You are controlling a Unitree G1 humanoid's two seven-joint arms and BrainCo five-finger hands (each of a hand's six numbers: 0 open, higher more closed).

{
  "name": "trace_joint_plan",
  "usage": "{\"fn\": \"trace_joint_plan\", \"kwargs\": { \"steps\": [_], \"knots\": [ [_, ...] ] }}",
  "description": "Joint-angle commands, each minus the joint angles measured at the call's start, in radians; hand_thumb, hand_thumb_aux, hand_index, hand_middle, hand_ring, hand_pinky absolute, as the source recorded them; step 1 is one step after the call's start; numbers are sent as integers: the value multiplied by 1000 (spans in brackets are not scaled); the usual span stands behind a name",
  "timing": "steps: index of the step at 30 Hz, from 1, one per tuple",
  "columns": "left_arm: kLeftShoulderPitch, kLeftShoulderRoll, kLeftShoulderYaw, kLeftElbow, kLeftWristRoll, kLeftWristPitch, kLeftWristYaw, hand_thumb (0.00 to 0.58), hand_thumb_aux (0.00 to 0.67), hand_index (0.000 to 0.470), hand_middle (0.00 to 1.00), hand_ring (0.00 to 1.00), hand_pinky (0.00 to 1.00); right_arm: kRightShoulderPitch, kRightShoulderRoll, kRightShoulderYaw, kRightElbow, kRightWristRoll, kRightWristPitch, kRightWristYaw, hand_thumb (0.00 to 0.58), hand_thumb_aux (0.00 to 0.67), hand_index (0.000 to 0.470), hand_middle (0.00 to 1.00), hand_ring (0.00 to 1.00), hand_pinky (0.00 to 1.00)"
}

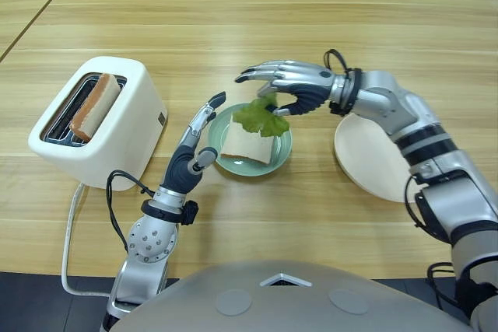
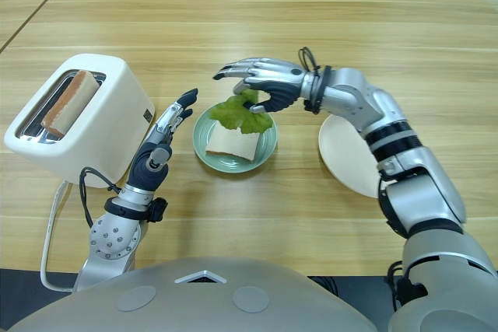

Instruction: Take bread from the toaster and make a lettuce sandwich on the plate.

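Placing the lettuce (image 1: 261, 117) on the bread slice (image 1: 249, 146)
The right hand (image 1: 299, 83) pinches the lettuce just over the bread slice on the green plate (image 1: 286, 150); the release point lies straight below. The left hand (image 1: 191, 158), fingers extended and empty, stands beside the plate, nearer the toaster (image 1: 128, 126), where a second slice (image 1: 97, 105) stands in a slot. The toaster's side label (image 1: 162, 119) is illegible

Smooth wooden table (image 1: 311, 5) — glossy plastic toaster (image 1: 131, 126)
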Motion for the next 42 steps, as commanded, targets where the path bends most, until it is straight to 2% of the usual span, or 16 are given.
{"fn": "trace_joint_plan", "kwargs": {
  "steps": [1,8,11,19,21,23,24,25,26,27,37,40,42],
  "knots": [
    [-2,0,8,-1,-14,4,-11,0,0,0,0,0,0,-76,122,69,181,-33,-32,58,580,670,470,0,0,0],
    [7,-4,14,-12,-16,6,-16,0,0,0,0,0,0,-169,227,173,446,-216,-45,39,580,670,470,0,0,0],
    [12,-5,15,-17,-17,7,-18,0,0,0,0,0,0,-210,247,218,473,-329,-39,-31,580,670,470,0,0,0],
    [32,-12,13,-30,-8,7,-14,0,0,0,0,0,0,-249,266,269,452,-448,-45,-106,580,670,470,0,0,0],
    [34,-14,10,-32,-5,8,-14,0,0,0,0,0,0,-243,263,270,439,-460,-44,-133,579,644,452,0,0,0],
    [33,-14,9,-32,-5,9,-15,0,0,0,0,0,0,-245,259,273,430,-489,-32,-178,568,575,404,0,0,0],
    [34,-14,10,-33,-5,10,-16,0,0,0,0,0,0,-248,258,277,428,-504,-26,-199,496,415,291,0,0,0],
    [35,-14,10,-34,-5,10,-16,0,0,0,0,0,0,-250,257,282,427,-518,-23,-216,438,339,238,0,0,0],
    [36,-13,10,-34,-5,10,-16,0,0,0,0,0,0,-251,255,286,425,-531,-19,-230,209,134,94,0,0,0],
    [36,-13,11,-35,-5,10,-16,0,0,0,0,0,0,-252,252,292,421,-546,-14,-244,0,0,0,0,0,0],
    [38,-7,20,-39,-10,10,-22,0,0,0,0,0,0,-275,209,298,378,-615,14,-351,0,0,0,0,0,0],
    [40,-7,26,-58,-7,9,-21,0,0,0,0,0,0,-289,171,249,336,-571,16,-357,0,0,0,0,0,0],
    [24,-4,47,-116,0,29,-26,0,0,0,0,0,0,-286,128,171,285,-497,18,-363,0,0,0,0,0,0]
  ]
}}
